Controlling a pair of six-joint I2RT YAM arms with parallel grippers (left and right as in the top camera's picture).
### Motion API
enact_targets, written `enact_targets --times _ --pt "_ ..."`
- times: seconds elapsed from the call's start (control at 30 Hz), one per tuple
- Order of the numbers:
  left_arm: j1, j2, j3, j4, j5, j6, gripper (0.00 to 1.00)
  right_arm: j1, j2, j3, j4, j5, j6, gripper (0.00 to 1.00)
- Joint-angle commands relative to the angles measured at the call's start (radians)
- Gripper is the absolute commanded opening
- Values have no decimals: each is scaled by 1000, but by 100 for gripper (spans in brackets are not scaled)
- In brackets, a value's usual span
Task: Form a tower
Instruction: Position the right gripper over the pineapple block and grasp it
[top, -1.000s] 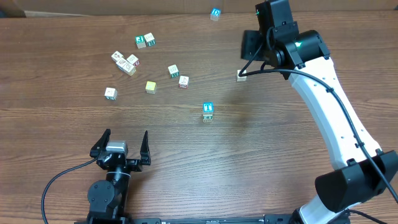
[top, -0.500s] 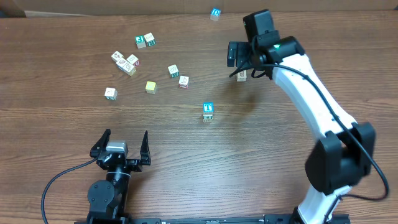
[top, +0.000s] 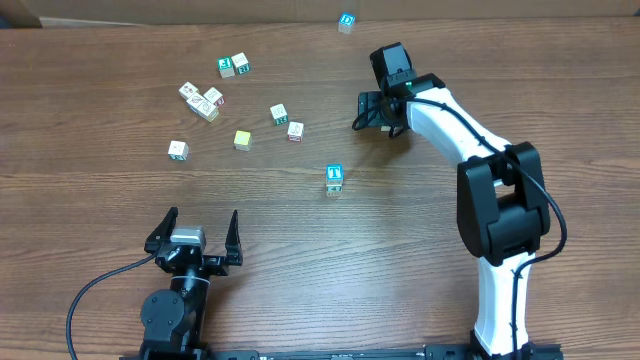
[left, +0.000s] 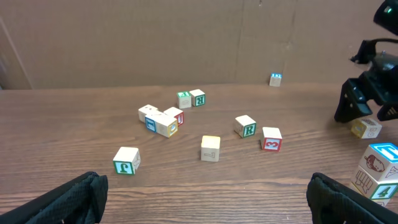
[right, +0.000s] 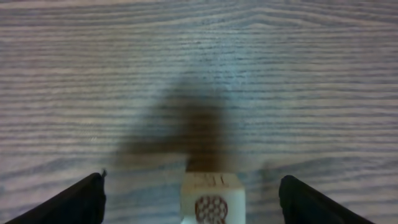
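Table (top: 300, 290): flat brown wood-grain surface. Right gripper (right: 194, 190): black jaws spread wide, straddling a pale wooden cube (right: 211, 198) with a stamped round mark, touching neither side of it. Left gripper (top: 195, 232): jaws wide apart, holding nothing. Tower (top: 334, 178): mid-table, well apart from both grippers. Overhead shows its blue top and a little of its side; the left wrist view shows three stacked square-edged cubes, a green-marked one lowest

Inspector A: Overhead, light is falling evenly from above; the bench (top: 300, 270) is reading bright, and the tower (top: 334, 177) is throwing only a short, soft shadow.

Inspector B: At the right wrist, a cube (right: 211, 198) is casting a broad dark shadow up-frame; the grain is rendering soft, the lower corners blurring.
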Motion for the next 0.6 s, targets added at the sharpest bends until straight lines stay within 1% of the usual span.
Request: enact_targets --times 0.0,0.13,0.17,0.23,0.3,0.37,0.57 --pt "7 -10 -3 2 8 16 100 -24 10 0 10 0 0 80" --pt "7 -10 -3 2 8 16 100 -35 10 0 7 0 0 73" --pt "7 -10 -3 2 8 16 100 -36 10 0 6 0 0 69" --pt "7 -10 -3 2 8 16 100 -36 10 0 1 0 0 65" --pt "7 -10 -3 2 8 16 99 -36 10 0 -8 0 0 62" --pt "7 -10 -3 2 8 16 99 -36 10 0 -21 0 0 56" --pt "7 -10 -3 2 8 16 99 -35 10 0 -46 -1 0 53"
